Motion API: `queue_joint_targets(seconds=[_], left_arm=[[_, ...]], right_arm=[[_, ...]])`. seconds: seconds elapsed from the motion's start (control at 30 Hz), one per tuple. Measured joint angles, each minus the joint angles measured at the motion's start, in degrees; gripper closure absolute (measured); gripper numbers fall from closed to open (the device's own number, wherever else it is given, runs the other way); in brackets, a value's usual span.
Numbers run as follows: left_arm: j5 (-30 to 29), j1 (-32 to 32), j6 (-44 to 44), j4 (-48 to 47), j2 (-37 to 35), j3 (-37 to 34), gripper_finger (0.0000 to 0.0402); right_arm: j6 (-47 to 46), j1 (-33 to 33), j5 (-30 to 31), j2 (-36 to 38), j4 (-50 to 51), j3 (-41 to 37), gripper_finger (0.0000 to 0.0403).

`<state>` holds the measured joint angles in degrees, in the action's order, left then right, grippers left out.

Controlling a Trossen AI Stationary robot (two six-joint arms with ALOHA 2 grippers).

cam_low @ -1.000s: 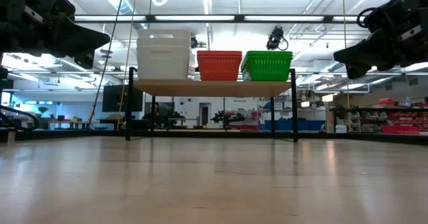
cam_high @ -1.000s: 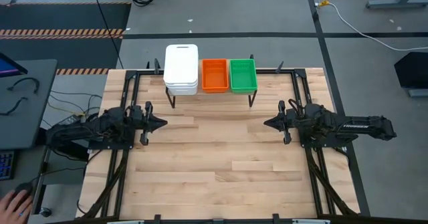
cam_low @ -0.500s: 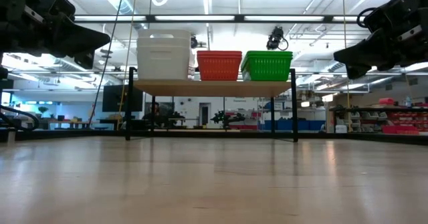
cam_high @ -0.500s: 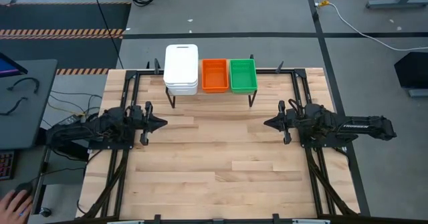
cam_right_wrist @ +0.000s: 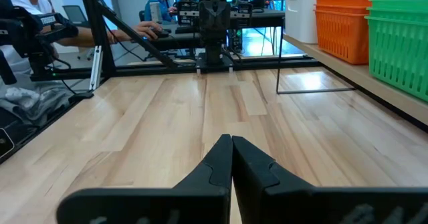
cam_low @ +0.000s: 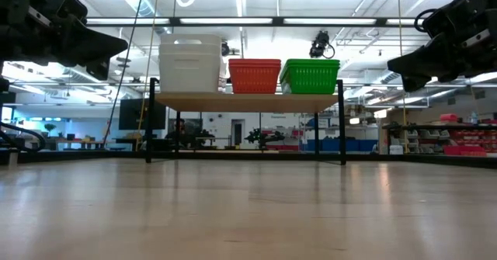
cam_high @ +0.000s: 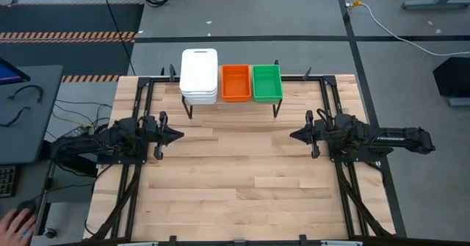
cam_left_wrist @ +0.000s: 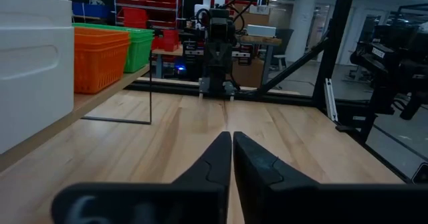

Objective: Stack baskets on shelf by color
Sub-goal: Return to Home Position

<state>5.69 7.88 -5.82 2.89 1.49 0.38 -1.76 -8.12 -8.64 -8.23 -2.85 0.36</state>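
1. The left pincer is held above the tabletop with its fingers pressed together and nothing gripped. It is pointed toward the right pincer.
2. The right pincer is likewise closed and empty. It is well apart from the left one, tip facing tip.
3. The shelf is seen off to the side of both pincers, at the tabletop's far edge, and is touched by neither.
4. The baskets are set on the shelf in a row. The white stack is nearest the left pincer and the green stack is nearest the right pincer. The orange stack is between them.
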Motion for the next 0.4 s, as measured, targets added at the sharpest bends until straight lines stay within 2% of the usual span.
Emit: queue_joint_targets(seconds=[0.4], left_arm=[[0.0, 0.0, 0.0, 0.0, 0.0, 0.0, 0.0377]], right_arm=[[0.0, 0.0, 0.0, 0.0, 0.0, 0.0, 0.0387]])
